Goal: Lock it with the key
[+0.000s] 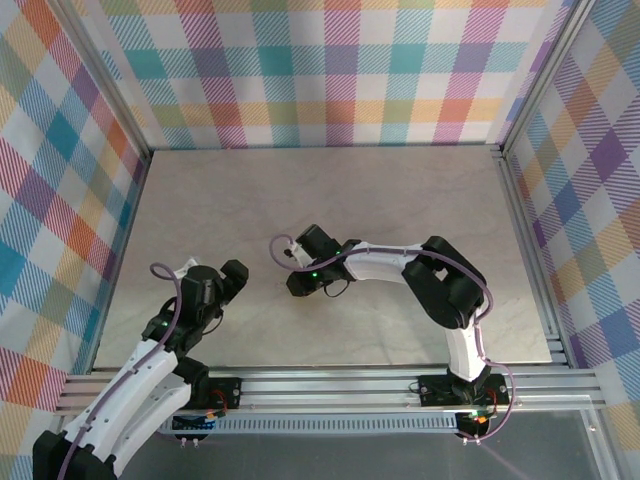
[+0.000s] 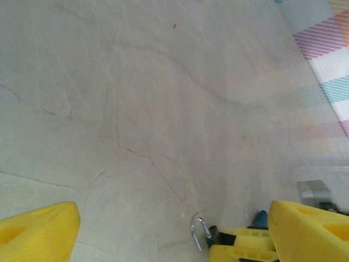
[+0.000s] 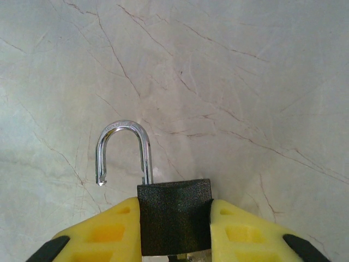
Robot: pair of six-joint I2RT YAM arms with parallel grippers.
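- Plainly, the padlock [image 3: 174, 218] is in the right arm's keeping. Its black body is clamped by both sides between the yellow fingers [image 3: 109, 232] of the right gripper [image 3: 174, 207], which has closed down onto it.
- Its shackle [image 3: 122, 131] stands sprung open. The right leg runs into the body, and the left leg ends free with its notched tip hanging beside the body's top corner.
- We read the padlock's long axis as running from the body out through the shackle, straight away from the right gripper. In the top view that gripper points left, toward the other arm.
- The left gripper [image 2: 172, 218] has its jaws spread wide with nothing between them. In its wrist view the shackle shows low and right of the middle, closer to its right finger than its left.
- We judge that the padlock lies just ahead and a little right of the left gripper, which is the free arm nearest it.
- A small blue-green shape [image 2: 262, 218] sits beside the right gripper's fingers. We cannot tell whether it is the key.
- A faint mark on the shackle's crown is too small for us to read, and we see no brand on the body.
- A marbled tabletop [image 3: 245, 82] lies beneath, and plaid walls [image 1: 330, 70] stand around it.
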